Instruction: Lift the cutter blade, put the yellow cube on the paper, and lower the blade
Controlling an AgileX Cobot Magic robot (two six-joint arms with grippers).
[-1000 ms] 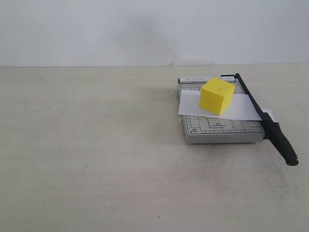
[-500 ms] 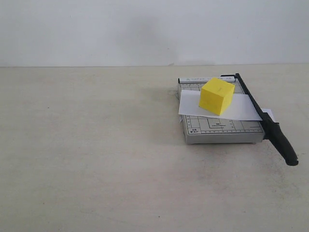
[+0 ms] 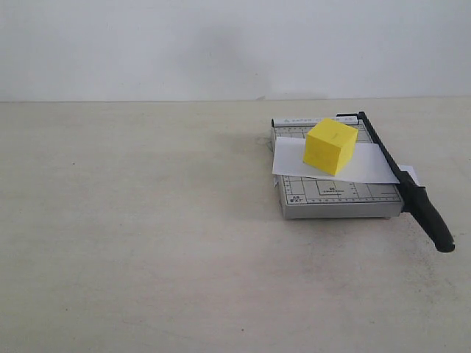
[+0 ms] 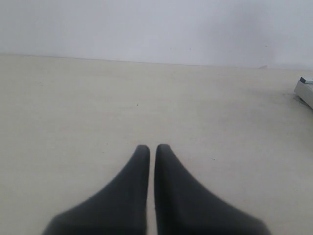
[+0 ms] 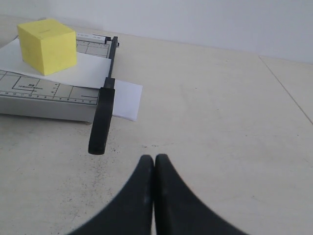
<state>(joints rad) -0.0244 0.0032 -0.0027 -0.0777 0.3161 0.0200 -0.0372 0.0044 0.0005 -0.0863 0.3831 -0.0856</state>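
Note:
The yellow cube (image 3: 330, 146) (image 5: 47, 46) rests on the white paper (image 3: 368, 165) (image 5: 83, 73), which lies across the grey gridded cutter base (image 3: 335, 200) (image 5: 39, 100). The black cutter blade (image 3: 412, 191) (image 5: 103, 110) lies down flat along the base's right edge, over the paper, its thick handle sticking out past the front. My right gripper (image 5: 154, 159) is shut and empty, hovering over bare table a short way off the handle end. My left gripper (image 4: 152, 148) is shut and empty too, far from the cutter, whose corner (image 4: 304, 91) shows at that view's edge. Neither gripper shows in the exterior view.
A pale beige table (image 3: 147, 243) stretches across the whole scene, with a plain white wall (image 3: 221, 44) behind it. A table seam (image 5: 286, 90) runs diagonally in the right wrist view.

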